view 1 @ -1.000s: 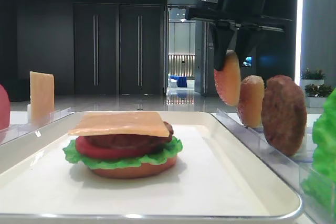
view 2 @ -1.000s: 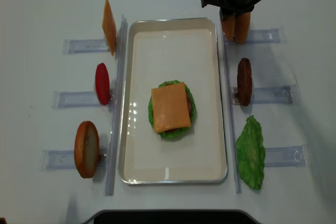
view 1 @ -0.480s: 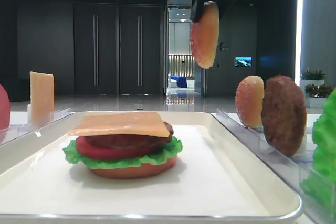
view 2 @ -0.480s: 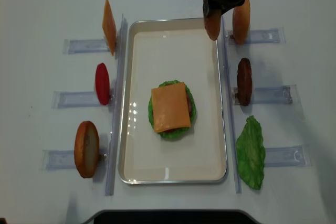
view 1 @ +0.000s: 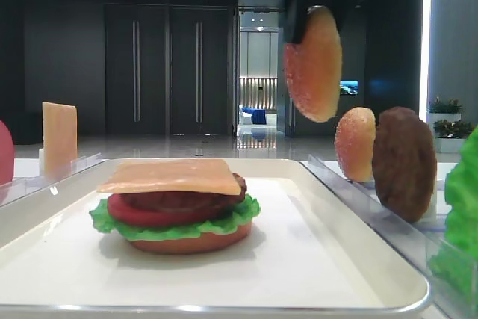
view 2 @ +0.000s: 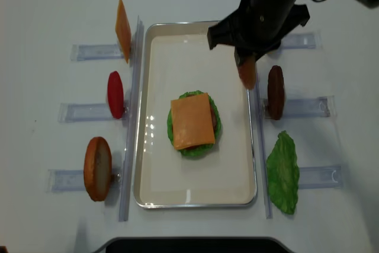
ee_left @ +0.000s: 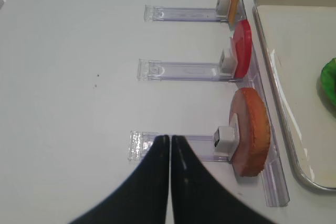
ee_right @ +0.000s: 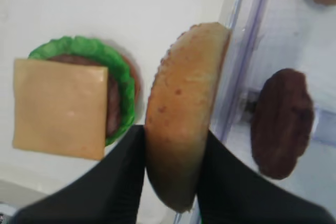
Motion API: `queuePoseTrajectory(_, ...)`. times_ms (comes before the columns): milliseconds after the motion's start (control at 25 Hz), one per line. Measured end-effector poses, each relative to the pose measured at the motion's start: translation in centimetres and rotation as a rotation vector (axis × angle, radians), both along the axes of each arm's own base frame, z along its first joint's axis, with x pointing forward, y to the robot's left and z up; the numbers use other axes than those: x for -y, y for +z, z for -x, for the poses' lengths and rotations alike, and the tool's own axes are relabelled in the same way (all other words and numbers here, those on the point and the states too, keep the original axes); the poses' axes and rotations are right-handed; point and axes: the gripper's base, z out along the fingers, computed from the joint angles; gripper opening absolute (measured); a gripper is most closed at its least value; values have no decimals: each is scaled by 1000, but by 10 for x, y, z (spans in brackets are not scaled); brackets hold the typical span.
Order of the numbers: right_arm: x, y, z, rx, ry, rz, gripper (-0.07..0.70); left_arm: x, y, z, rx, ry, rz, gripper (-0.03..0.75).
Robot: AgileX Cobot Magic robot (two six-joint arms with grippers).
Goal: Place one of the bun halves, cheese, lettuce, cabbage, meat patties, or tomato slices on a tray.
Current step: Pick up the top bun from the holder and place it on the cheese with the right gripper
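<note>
Bun halves: four; one held (view 2: 246, 74), one hidden behind the arm (view 1: 354, 144), one racked left (view 2: 98, 168), one beneath the stack (view 1: 190, 240)
Cheese: two (view 2: 122, 30) (view 2: 192, 120)
Tomato slices: two (view 2: 115, 94) (view 1: 149, 213)
Meat patties: two (view 2: 275, 92) (view 1: 179, 201)
Lettuce: two (view 2: 282, 172) (view 2: 215, 124)
Tray: one (view 2: 195, 197)

- One exterior view sits low at the tray's (view 1: 358, 207) near end, facing along it.
- The other looks straight down on the desk (view 2: 41, 22).
- Both wrist views look down close; all share the tray.

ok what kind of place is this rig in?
Probably a demo table in a lobby or showroom, not a kitchen: dark double doors and a lit corridor behind, and a white tabletop with toy burger parts in clear racks around a tray.
</note>
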Motion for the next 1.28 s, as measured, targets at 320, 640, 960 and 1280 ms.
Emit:
queuePoseTrajectory(320,-27,-21,49,-3,32,-47,209,0,0,0,0,0,0,-1)
queuePoseTrajectory(640,-56,-10,44,102,68,-385,203,0,0,0,0,0,0,-1)
queuePoseTrajectory(960,-68,-18,56,15,173,-607,203,0,0,0,0,0,0,-1)
queuePoseTrajectory(1280,-37,-36,31,17,168,-762,203,0,0,0,0,0,0,-1)
